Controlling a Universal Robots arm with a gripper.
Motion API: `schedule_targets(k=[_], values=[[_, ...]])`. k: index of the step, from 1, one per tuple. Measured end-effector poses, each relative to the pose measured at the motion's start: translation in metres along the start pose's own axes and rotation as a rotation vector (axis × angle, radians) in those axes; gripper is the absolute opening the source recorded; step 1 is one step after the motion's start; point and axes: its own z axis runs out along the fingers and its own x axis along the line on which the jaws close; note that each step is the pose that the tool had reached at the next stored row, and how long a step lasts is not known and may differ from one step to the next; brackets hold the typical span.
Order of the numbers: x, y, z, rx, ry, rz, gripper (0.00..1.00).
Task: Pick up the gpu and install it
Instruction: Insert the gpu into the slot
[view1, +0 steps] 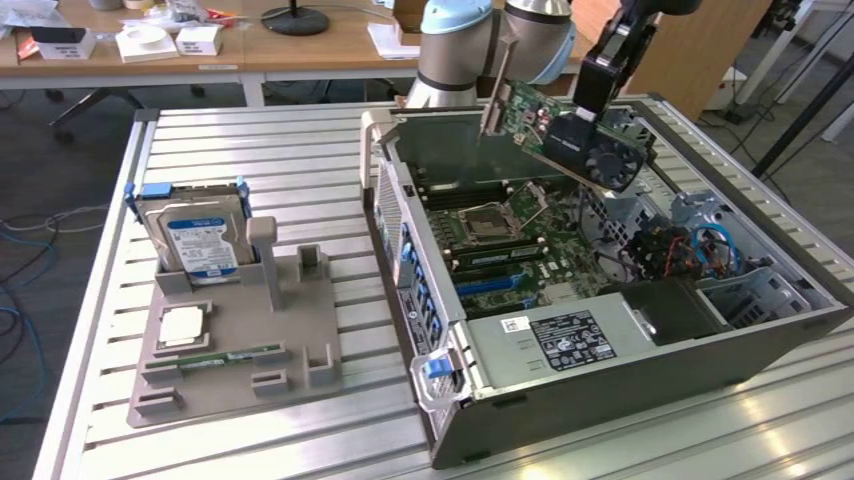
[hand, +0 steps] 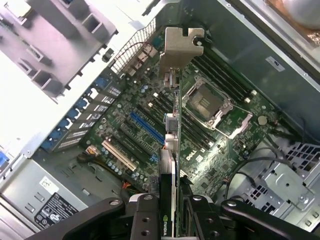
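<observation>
We hold the gpu (view1: 607, 158) clamped in our gripper (view1: 583, 105) above the open computer case (view1: 601, 385): pickup done, not yet seated in the motherboard (view1: 534, 235).

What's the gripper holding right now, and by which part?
The gpu, pinched across its faces at the end away from its metal bracket, above the open case.

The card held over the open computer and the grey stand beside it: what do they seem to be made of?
The gpu: a green circuit board, likely fibreglass laminate, with a matte black, probably plastic fan shroud; its bracket looks like bare silvery sheet metal, folded. The grey stand: matte, uniform grey with blocky moulded shapes, probably plastic, perhaps printed.
</observation>
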Motion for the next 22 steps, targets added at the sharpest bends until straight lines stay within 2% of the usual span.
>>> schedule_targets(k=[22], values=[[-0.0003,0.0003,0.0003,0.0026,0.0141,-0.321,0.26]])
